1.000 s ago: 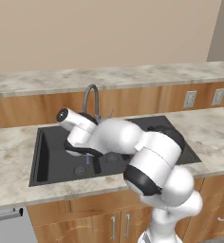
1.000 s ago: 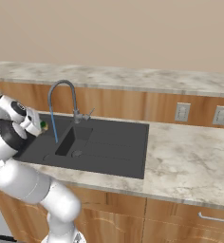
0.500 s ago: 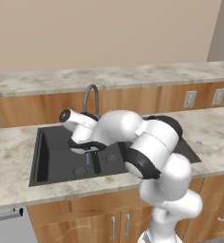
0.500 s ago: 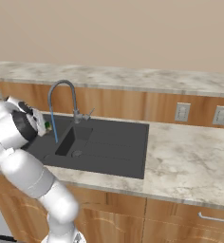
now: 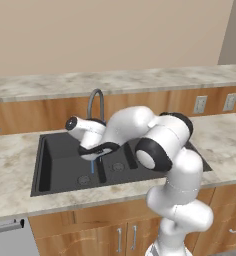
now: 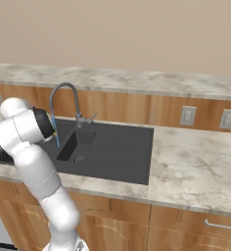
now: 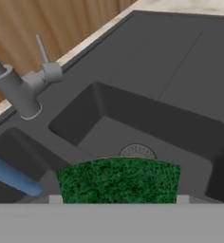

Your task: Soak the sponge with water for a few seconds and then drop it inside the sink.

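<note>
My gripper is shut on the sponge, whose dark green top shows at the bottom of the hand view. The water, a thin blue stream, runs just off the sponge's left edge; I cannot tell whether they touch. Below lies the black sink, with its small basin and round drain straight under the sponge. In the left base view the gripper hangs under the faucet spout above the sink, and the water falls from beneath it. The right base view has the sink and the water.
The grey gooseneck faucet stands behind the basins, its base and lever close to the hand. Marble counter surrounds the sink. The arm's big elbow hides part of the drainboard in the left base view. Wall outlets sit on the backsplash.
The arm's elbow and upper links have swung up and to the right. The hand with the sponge has moved right, close to the stream.
</note>
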